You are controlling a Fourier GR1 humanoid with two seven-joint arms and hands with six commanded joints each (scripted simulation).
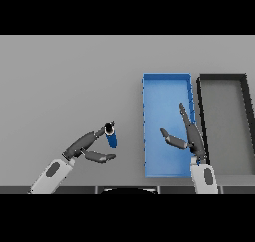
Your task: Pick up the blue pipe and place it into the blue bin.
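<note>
Blue pipe: the short blue cylindrical pipe with a dark open end stands tilted on the grey table, left of the bins and well apart from them.
Left hand: the dark left hand reaches toward the pipe; its straight fingers touch the pipe's dark top end, and the thumb lies spread below, just beside the pipe's lower end. It brackets the pipe without clasping it, which looks like the approach to a pinch.
Right hand: the dark right hand hangs over the blue bin, fingers straight and thumb spread, holding nothing; it looks idle.
Blue bin: the rectangular blue plastic bin lies right of the pipe, long side running away from the robot, within reach of a short carry.
Grey bin: a dark-rimmed grey rectangular bin sits just beside the blue one, on its right.
Count: 1 pipe, 2 bins, 2 hands.
</note>
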